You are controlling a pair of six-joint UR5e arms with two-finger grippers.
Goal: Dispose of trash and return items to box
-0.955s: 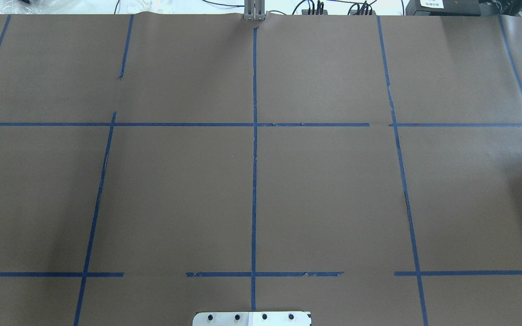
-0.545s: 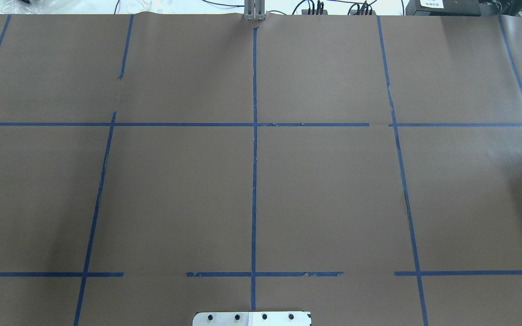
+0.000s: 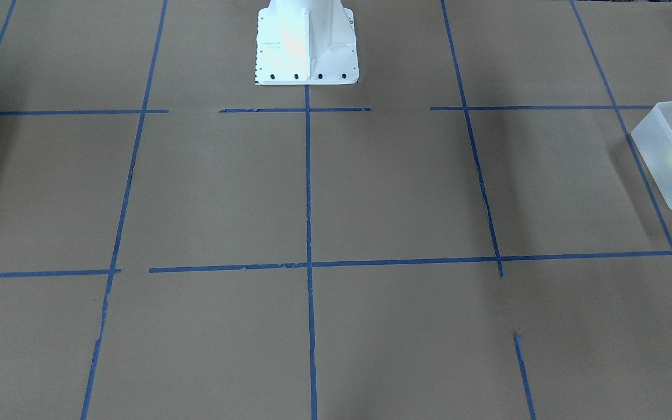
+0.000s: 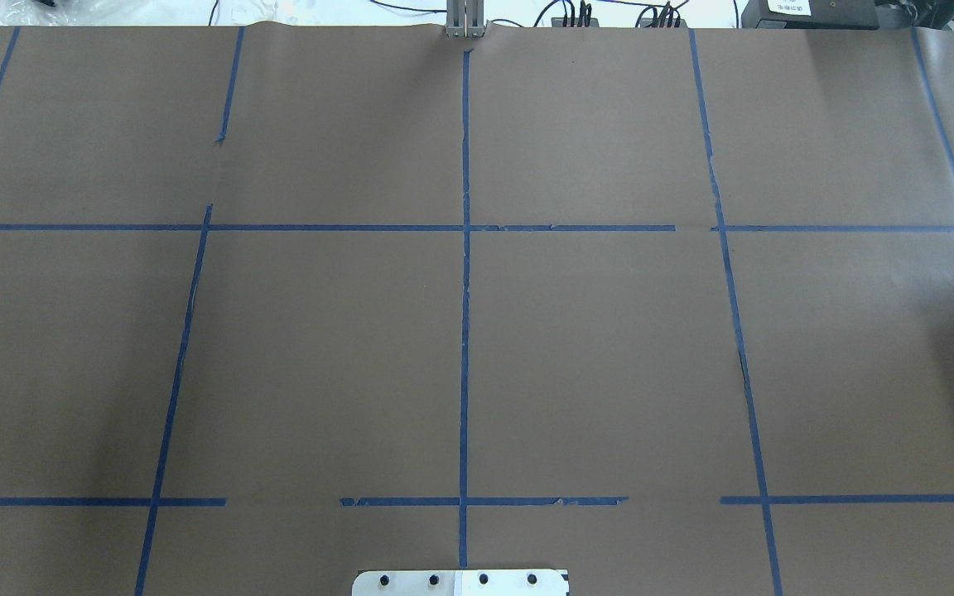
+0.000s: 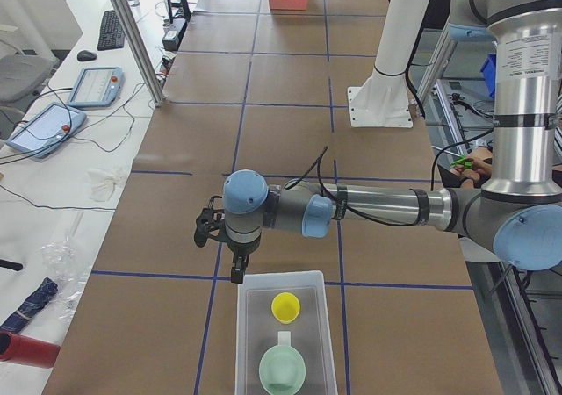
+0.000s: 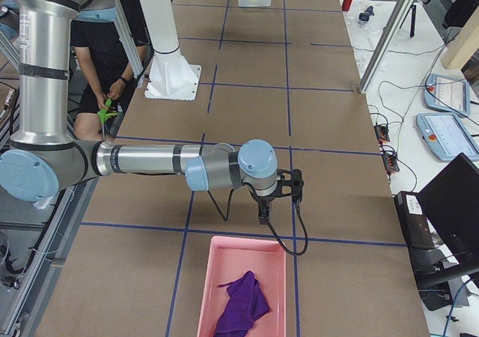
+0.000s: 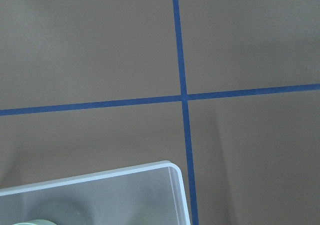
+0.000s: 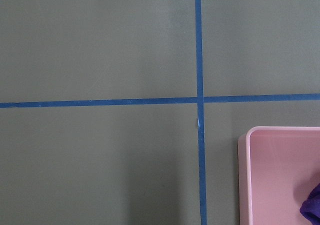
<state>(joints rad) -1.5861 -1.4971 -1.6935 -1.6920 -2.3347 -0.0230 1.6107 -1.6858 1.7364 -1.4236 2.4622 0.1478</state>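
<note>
Cup and bowl sit side by side in the box.
The left gripper hangs near the box's end, and the right gripper near a pink tray holding a purple cloth. I cannot tell whether either is spread or pressed together.

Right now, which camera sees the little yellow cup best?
Exterior left: the yellow cup shows whole, inside the box. Front-facing cuts it at the edge; exterior right shows it tiny, far away; overhead and wrist views miss it.
</note>
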